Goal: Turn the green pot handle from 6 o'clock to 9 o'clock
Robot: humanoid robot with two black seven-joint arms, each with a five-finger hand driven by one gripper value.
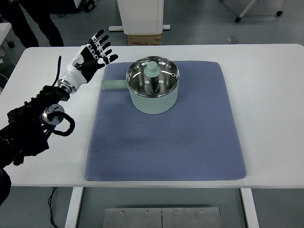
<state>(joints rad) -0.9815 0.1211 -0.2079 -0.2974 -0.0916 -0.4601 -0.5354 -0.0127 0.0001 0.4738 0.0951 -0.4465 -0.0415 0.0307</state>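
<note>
A pale green pot point(153, 97) with a glass lid and green knob point(153, 69) stands on the far part of a blue-grey mat point(166, 142). Its handle point(113, 85) sticks out to the left, toward the picture's left edge. My left hand point(95, 53) hovers up and to the left of the handle, fingers spread and holding nothing, not touching the pot. The left arm point(33, 123) comes in from the lower left. No right arm shows.
The mat lies on a white table point(270, 95). A person's dark legs point(35, 23) stand beyond the table's far left corner. A white cabinet base point(141, 19) and a cardboard box point(144, 39) sit behind the far edge.
</note>
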